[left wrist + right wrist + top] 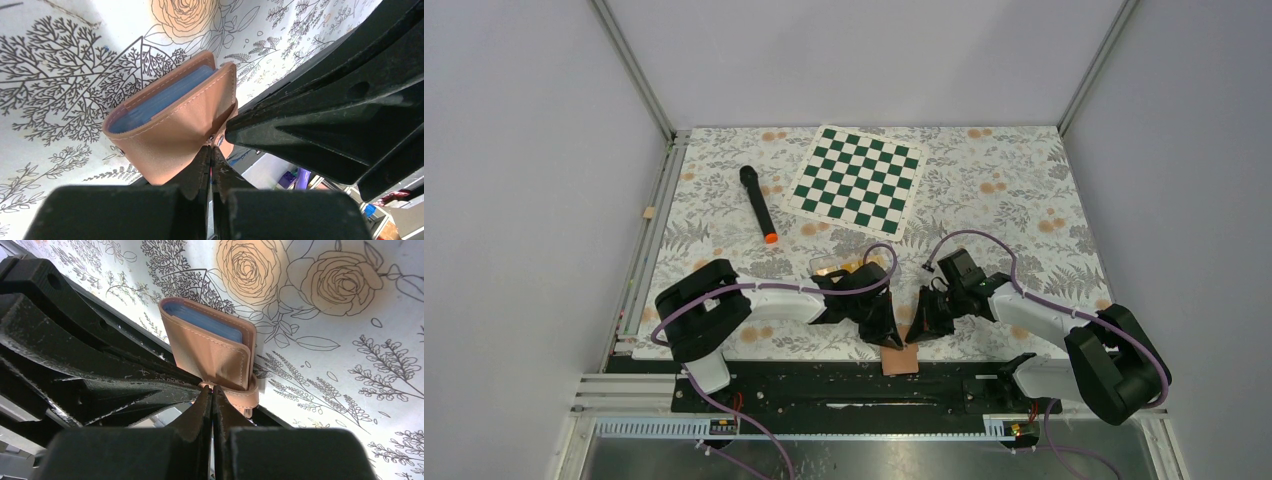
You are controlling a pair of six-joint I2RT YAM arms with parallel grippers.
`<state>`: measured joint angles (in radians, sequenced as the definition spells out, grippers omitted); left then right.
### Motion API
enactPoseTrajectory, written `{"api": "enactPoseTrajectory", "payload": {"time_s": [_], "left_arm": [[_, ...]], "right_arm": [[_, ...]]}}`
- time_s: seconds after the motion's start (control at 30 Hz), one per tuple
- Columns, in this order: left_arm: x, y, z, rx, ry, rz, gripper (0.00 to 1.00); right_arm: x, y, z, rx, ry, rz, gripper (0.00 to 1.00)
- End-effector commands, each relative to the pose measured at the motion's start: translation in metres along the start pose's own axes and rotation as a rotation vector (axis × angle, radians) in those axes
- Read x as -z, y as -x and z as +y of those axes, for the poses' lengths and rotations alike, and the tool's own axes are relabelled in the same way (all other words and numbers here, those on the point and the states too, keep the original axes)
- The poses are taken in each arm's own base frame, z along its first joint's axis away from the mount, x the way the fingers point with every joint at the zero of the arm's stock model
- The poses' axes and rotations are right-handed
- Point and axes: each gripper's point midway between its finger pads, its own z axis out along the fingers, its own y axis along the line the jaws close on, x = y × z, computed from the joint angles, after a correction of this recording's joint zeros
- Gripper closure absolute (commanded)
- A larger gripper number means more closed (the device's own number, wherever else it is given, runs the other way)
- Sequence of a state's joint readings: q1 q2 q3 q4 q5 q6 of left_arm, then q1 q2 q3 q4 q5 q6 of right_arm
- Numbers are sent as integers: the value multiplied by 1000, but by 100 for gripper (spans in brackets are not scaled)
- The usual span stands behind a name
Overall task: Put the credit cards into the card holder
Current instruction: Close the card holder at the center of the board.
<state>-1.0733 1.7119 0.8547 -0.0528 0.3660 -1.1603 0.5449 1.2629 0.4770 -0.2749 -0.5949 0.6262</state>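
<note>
The holder (900,358) is at the near edge of the table, between my two grippers and partly over the black rail (804,385). From above it reads as a near-square tan patch, so I cannot tell its long axis there. In the left wrist view the long axis runs diagonally, lower left to upper right. It is folded, with the two covers slightly apart. Blue pockets (160,102) show along the open edge, which faces away from my fingertips toward the floral cloth (1024,200). The end with the snap tab (246,396) points at my fingertips. My left gripper (211,152) has its fingers pressed together with only a hairline slit between them, and the tips pinch the leather at the holder's lower edge by the snap. My right gripper (213,392) likewise has its fingers pressed together, nipping that edge just beside the tab loop. The grippers meet nose to nose; I cannot tell whether they touch. Farther out are a clear box (828,266) just beyond my left wrist, a black microphone (757,204) with an orange end, and a chessboard (857,180) well apart at the far side.
</note>
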Motion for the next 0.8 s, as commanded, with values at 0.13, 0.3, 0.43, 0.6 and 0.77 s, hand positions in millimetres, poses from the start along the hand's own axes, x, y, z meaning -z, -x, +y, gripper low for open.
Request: {"api": "enactPoseTrajectory", "payload": {"time_s": [0.13, 0.3, 0.43, 0.6, 0.77], "left_arm": [[4, 2, -2, 15, 8, -36, 100], [3, 7, -1, -4, 34, -52, 100], [2, 9, 3, -8, 63, -53, 100], [-3, 9, 11, -21, 98, -41, 100], [-7, 6, 18, -18, 116, -28, 100]], "right_arm": [[-1, -2, 9, 45, 25, 15, 100], [-1, -3, 10, 55, 25, 15, 100], [-2, -5, 9, 60, 20, 19, 100], [-7, -8, 7, 63, 5, 40, 100], [-12, -9, 0, 71, -58, 48, 100]]}}
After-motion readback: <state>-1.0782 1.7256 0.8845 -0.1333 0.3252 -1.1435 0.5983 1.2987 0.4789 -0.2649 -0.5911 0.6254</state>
